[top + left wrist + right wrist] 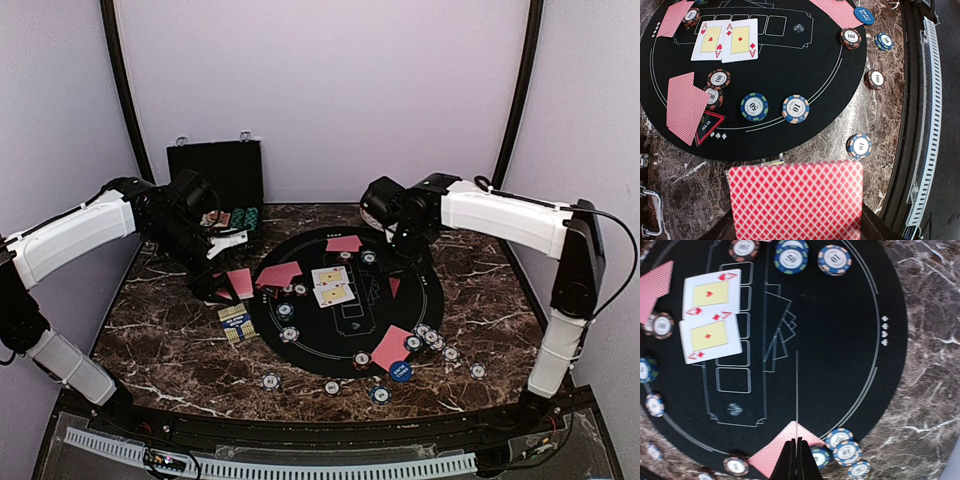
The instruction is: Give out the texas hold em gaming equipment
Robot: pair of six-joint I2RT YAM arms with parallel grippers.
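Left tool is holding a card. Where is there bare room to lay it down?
Bare: the mat right of the two aces, though the right tool hangs there; the table at near left. Crowded: chip cluster and card at the mat's near right; red cards and chips left of the aces.

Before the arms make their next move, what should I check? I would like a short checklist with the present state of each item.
1. Left pincer grips the red-backed card: ok, it is shut on it.
2. Right pincer load: cannot tell. It is shut, and a thin line runs out from its tips, perhaps a card seen edge-on.
3. Two aces lie face up on the black mat: ok.
4. Marble table free beside the held card: not ok, a blue-white chip lies close to its right corner.
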